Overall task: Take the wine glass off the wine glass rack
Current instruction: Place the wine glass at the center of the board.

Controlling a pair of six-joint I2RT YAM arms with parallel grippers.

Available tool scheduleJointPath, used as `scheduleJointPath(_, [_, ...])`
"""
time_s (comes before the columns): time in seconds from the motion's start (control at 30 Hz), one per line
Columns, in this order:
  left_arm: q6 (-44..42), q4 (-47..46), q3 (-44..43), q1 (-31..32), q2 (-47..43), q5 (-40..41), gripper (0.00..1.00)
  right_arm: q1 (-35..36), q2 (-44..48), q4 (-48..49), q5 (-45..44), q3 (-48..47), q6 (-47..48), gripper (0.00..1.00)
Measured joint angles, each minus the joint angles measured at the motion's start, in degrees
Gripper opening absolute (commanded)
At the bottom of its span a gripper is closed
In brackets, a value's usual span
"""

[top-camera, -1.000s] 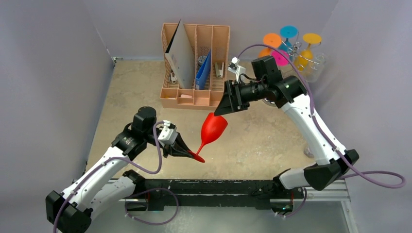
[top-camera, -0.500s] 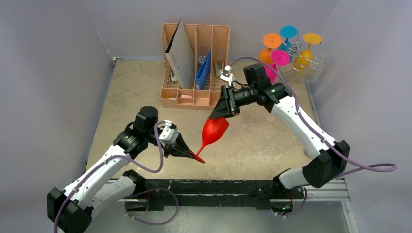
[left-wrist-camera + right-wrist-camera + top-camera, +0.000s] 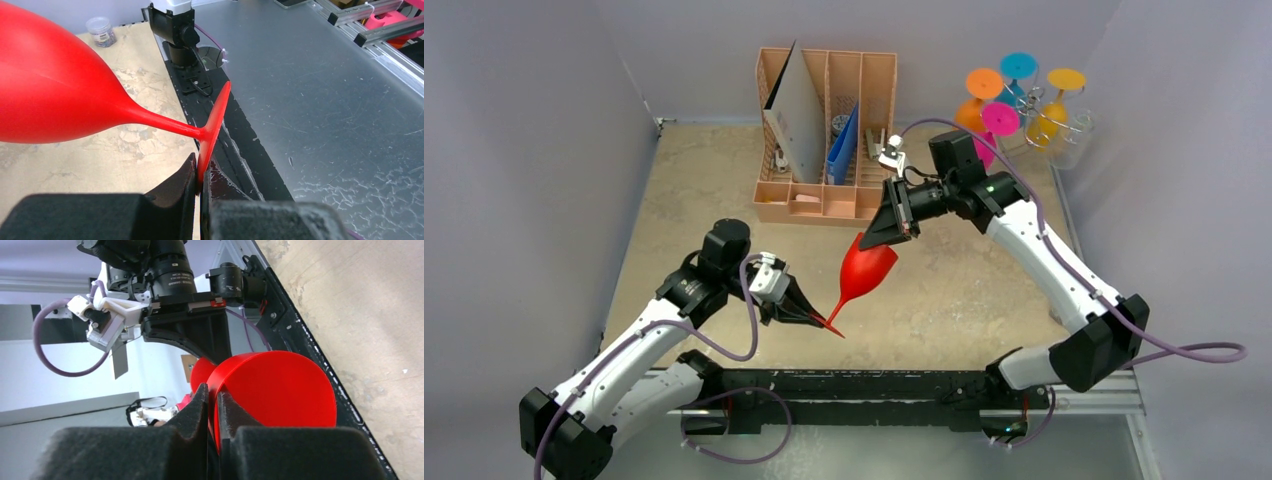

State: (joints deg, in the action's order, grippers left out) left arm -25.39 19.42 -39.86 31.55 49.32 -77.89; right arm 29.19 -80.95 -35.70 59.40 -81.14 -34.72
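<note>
Two grippers share the red wine glass (image 3: pixel 865 270), which hangs tilted over the table (image 3: pixel 704 200), well apart from the wine glass rack (image 3: pixel 1081 124) at the far right. Your left gripper (image 3: pixel 819 320) is clamped on the foot, and your right gripper (image 3: pixel 886 240) on the bowl's rim. This looks like a handover, so one grip must let go next. Mind the peach organiser (image 3: pixel 876 85) just behind your right wrist

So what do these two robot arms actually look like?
Both the left arm and the right arm have white shells between chunky black joints. A purple cable loops loosely along each. Each ends in matte black, wedge-shaped jaws, next to a small white-and-grey camera block.
</note>
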Motion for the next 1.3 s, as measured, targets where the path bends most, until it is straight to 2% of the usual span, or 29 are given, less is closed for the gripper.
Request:
scheduleJointPath(0.23, [-0.9, -0.72, -0.02, 0.04, -0.76, 1.07, 0.03, 0.0, 2.32, 0.09, -0.04, -0.04, -1.53, 0.0])
scheduleJointPath(0.3, [-0.59, -1.36, -0.09, 0.09, -1.11, 1.49, 0.09, 0.0, 2.95, 0.26, -0.33, -0.07, -1.86, 0.0])
scheduleJointPath(0.37, [0.28, -1.79, -0.13, 0.09, -1.16, 2.08, 0.23, 0.0, 3.52, 0.39, -0.48, -0.09, -2.01, 0.0])
scheduleJointPath(0.4, [0.85, -1.92, -0.13, 0.09, -1.16, 2.47, 0.24, 0.0, 3.78, 0.42, -0.52, -0.11, -1.99, 0.0])
scheduleJointPath(0.67, [5.38, -2.12, -0.7, 0.09, -0.39, 4.15, 0.33, 0.39, 5.18, -2.64, -3.26, -0.17, 1.46, 0.0])
scheduleJointPath(0.83, [7.63, -1.22, -2.49, 0.09, -0.15, 6.32, 0.34, 0.81, 6.64, -4.13, -6.51, -0.17, 4.2, 0.0])
scheduleJointPath(1.0, [12.44, -0.9, -5.27, 0.09, 0.42, 12.9, 0.36, 3.5, 8.33, -6.6, -13.53, -0.17, 8.68, 0.0])
scheduleJointPath(1.17, [19.85, 1.55, -11.06, 0.0, 3.02, 27.26, 0.37, 8.0, 8.48, -9.03, -22.84, -0.17, 12.68, 0.0])
scheduleJointPath(1.23, [23.04, 2.91, -12.79, -0.04, 3.52, 35.36, 0.54, 10.08, 8.48, -9.53, -29.4, -0.26, 14.53, 0.0])
scheduleJointPath(1.3, [27.15, 4.04, -13.33, -0.02, 2.93, 46.9, 0.84, 12.22, 8.35, -10.01, -33.75, -0.5, 15.54, 0.0])
